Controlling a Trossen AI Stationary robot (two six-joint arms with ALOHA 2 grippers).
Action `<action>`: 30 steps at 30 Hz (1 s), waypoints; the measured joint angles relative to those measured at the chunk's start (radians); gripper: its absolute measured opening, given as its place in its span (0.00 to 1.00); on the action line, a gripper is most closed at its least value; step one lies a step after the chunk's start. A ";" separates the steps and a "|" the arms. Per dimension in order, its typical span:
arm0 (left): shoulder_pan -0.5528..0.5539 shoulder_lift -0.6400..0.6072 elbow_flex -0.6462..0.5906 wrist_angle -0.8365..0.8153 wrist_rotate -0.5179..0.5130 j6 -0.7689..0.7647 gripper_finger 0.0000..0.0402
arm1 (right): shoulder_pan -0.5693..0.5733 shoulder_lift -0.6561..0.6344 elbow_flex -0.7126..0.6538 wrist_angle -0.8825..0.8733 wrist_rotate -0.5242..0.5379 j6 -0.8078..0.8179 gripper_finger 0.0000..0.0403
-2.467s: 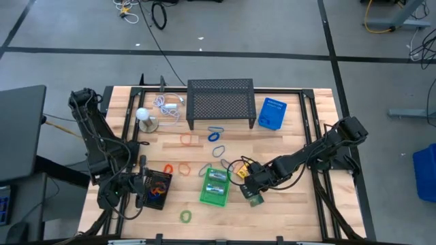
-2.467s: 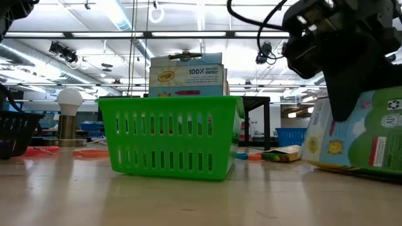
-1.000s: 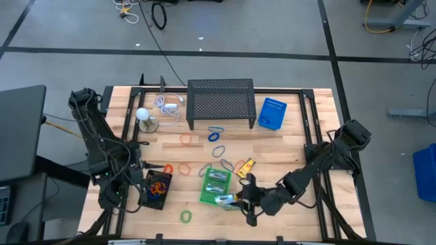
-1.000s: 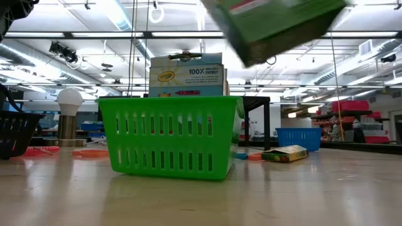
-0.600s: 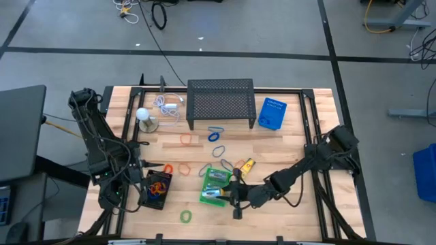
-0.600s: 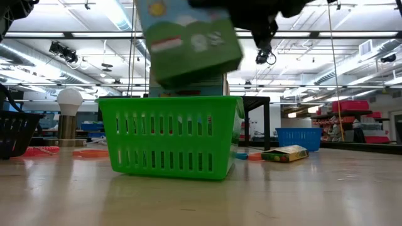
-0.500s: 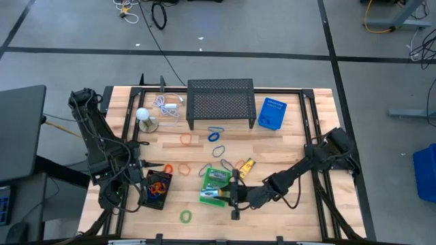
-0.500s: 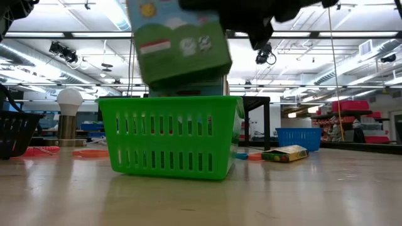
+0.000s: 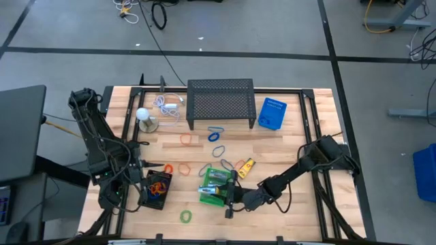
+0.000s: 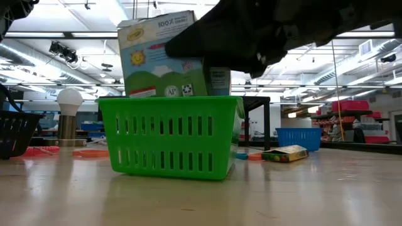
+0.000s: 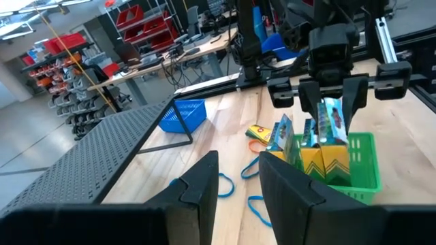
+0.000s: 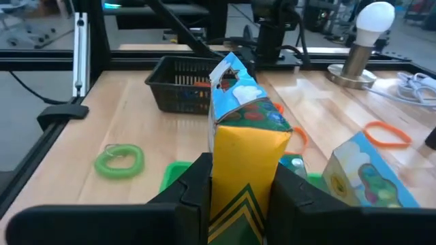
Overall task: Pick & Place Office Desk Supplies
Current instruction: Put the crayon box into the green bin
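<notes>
Right gripper point(image 12: 242, 184) clamps crayon box point(image 12: 244, 133) over green basket point(image 9: 213, 186); high view hides grip.

Right tool point(image 9: 227, 192) reaching left, clamped shut; left tool point(image 9: 141, 182) slightly parted.

Overhead looks down; low level; wrists close; all share green basket point(image 9: 212, 185).
</notes>
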 joint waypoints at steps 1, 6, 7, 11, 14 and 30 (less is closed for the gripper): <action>0.000 0.000 0.000 0.000 0.000 -0.002 0.29 | 0.006 0.000 0.000 -0.002 0.011 0.000 0.22; 0.000 0.000 0.000 0.000 0.017 -0.006 0.29 | 0.030 0.000 0.001 -0.038 0.035 0.052 0.22; 0.000 0.000 0.000 0.000 0.020 -0.006 0.29 | 0.032 -0.001 0.002 -0.051 0.038 0.072 0.22; 0.000 0.000 0.000 0.000 0.023 -0.006 0.29 | 0.031 -0.003 0.003 -0.089 0.045 0.119 0.22; 0.000 0.000 0.000 0.000 0.023 -0.006 0.29 | 0.029 -0.004 0.004 -0.106 0.046 0.128 0.22; 0.000 0.000 0.000 0.000 0.049 -0.012 0.29 | 0.023 -0.002 0.002 -0.118 0.026 0.156 0.51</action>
